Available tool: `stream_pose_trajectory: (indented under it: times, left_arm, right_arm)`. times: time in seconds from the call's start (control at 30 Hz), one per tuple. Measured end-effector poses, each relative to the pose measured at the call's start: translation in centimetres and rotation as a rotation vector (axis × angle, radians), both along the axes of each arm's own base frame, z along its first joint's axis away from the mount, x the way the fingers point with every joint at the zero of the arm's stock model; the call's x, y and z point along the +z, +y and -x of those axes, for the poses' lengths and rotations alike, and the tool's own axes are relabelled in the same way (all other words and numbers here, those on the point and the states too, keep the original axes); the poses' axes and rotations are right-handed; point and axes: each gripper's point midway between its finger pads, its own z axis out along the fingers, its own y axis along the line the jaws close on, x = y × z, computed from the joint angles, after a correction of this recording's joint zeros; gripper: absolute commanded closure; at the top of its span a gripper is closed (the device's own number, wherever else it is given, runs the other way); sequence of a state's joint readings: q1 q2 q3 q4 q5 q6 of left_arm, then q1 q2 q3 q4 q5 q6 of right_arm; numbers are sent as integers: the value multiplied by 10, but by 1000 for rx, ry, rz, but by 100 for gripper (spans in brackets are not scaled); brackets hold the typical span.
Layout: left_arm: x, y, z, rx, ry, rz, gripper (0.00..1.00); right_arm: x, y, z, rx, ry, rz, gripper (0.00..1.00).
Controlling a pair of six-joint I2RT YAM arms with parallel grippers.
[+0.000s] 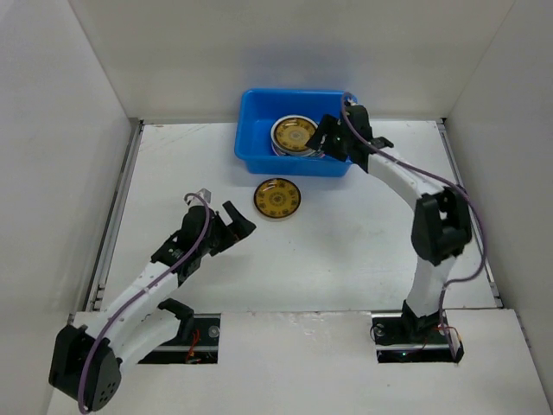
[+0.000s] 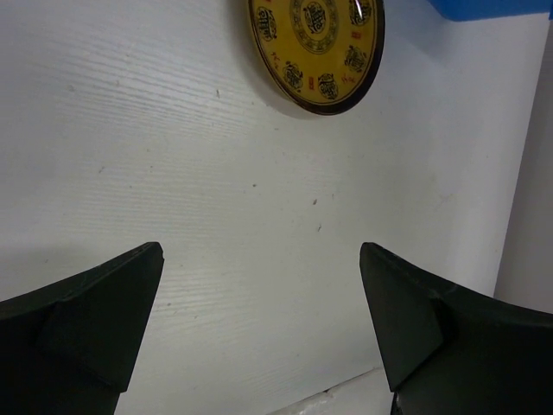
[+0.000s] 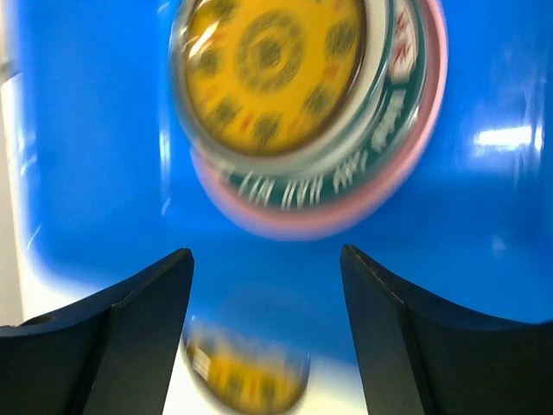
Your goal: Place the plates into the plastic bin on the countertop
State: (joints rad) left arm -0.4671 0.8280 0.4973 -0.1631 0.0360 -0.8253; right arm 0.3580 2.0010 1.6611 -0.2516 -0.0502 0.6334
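The bright blue plastic bin [image 1: 259,130] stands at the back of the white countertop [image 1: 346,251]. Inside it an amber-brown patterned plate [image 1: 294,134] tops a stack; the right wrist view shows it [image 3: 272,69] on a green-rimmed plate [image 3: 393,95] and the pink plate [image 3: 346,216]. A second amber-brown plate [image 1: 277,198] lies on the countertop just in front of the bin, also in the left wrist view [image 2: 320,47] and blurred in the right wrist view [image 3: 246,376]. My right gripper [image 1: 327,143] is open and empty over the bin's right side. My left gripper [image 1: 232,220] is open and empty, left of the loose plate.
White walls [image 1: 60,156] enclose the countertop on three sides. The bin's near wall [image 1: 294,164] stands between the stack and the loose plate. Cut-outs hold the arm bases [image 1: 415,341] at the near edge.
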Motion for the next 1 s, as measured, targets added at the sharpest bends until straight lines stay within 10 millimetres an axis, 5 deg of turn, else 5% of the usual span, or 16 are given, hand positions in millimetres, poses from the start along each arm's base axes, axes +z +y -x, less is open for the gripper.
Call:
stream_pose_trajectory:
  times: [0.2,0.33,0.63,1.0]
  left_arm:
    - [-27,-16,-15,4,67,85,4]
    - [-40,-27,-31,22,97,159,12]
    - [-70,-45,-62,81,140,265,36]
    - [-82,-64,-117,185,112,489,61]
  right_arm:
    - [88,-14,80,37,-170,-56,24]
    - [122,-33,131,40,-268,-93,24]
    - [121,-72,213,9,-334,-118,23]
    - [112,-96,261,-32,-352,-148,23]
